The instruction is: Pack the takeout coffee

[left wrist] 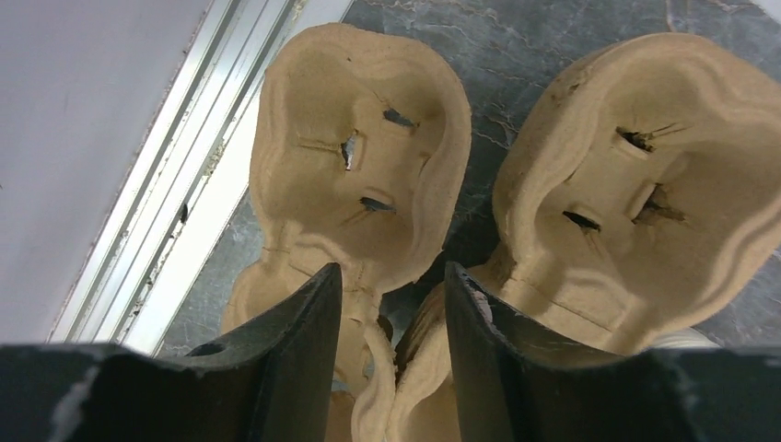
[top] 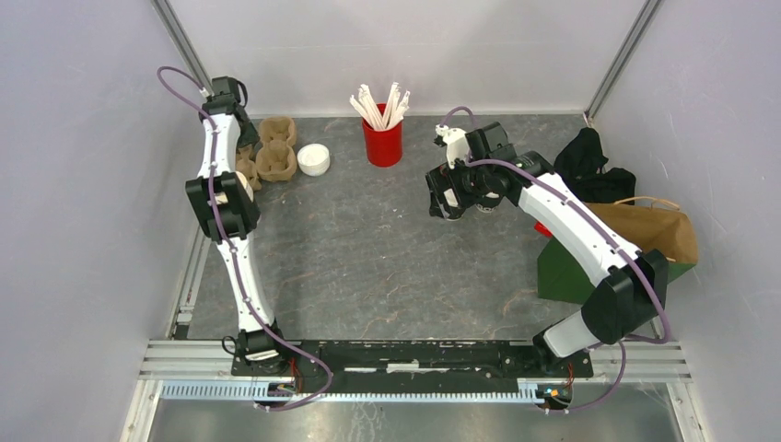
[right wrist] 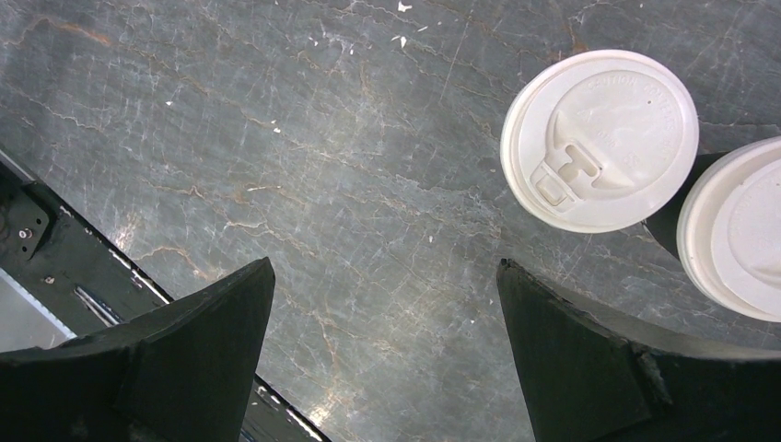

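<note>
Seen from above, two arms work a grey counter [top: 368, 258]. The left fingers [top: 247, 149] reach down to one of two pulp cup carriers [top: 276, 147] at 10 o'clock, while the right fingers [top: 448, 198] hang over the counter at 2 o'clock. One stack of white lids [top: 313, 158] sits just beside the carriers, one red holder [top: 382, 143] of white straws stands at 12 o'clock, and one brown paper bag [top: 658, 230] lies at 3 o'clock. From the left wrist, the fingers stand narrow and are closing astride a carrier's wall. Two wells, one in each carrier, are in clear sight at 11 and 2 o'clock, neither with a cup in it. From the right wrist, the fingers are spread wide and hold nothing. The two coffee cups [right wrist: 599, 138], each under a white sip lid, stand upright on the counter just beside each other at 1 to 3 o'clock, off the fingers' line. The pick-up likely calls for shifting toward 2 o'clock until the nearer cup sits squarely between the fingers. They would then drop below the lid's rim and close gently and level on the black wall, since a squeeze on the lid could pop it and a wide sweep could knock the second cup.
</note>
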